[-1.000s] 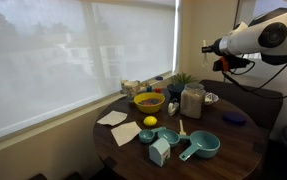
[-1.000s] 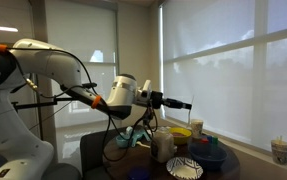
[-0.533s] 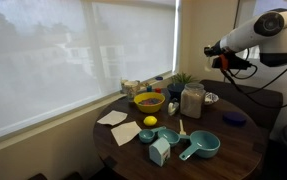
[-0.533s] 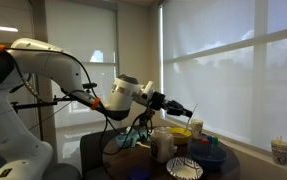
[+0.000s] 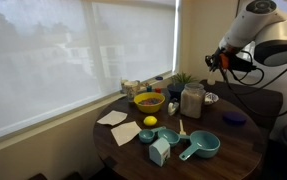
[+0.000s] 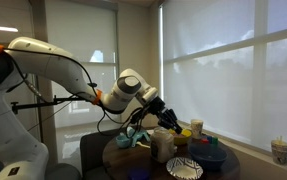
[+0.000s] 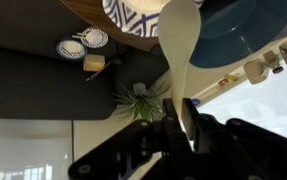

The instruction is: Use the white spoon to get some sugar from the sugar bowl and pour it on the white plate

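My gripper [image 7: 182,103] is shut on the handle of the white spoon [image 7: 179,40], whose oval bowl points away from the jaws. In both exterior views the gripper [image 5: 215,58] [image 6: 171,119] hangs above the round table, tilted down beside the glass jar [image 6: 163,145]. A white plate with a dark blue pattern [image 6: 185,168] [image 7: 133,9] lies at the table edge. A small pale bowl [image 5: 211,98] stands behind the jar [image 5: 192,100]; I cannot tell what is in it.
A yellow bowl [image 5: 148,101], a lemon [image 5: 150,121], teal measuring cups [image 5: 198,147], paper napkins [image 5: 125,132] and the jar's dark blue lid crowd the table, and a small plant [image 7: 138,100] stands beyond it. A window with a blind lies behind.
The wrist has turned and the gripper, which pointed level, now tilts down toward the table with the spoon in it. It has dropped a little.
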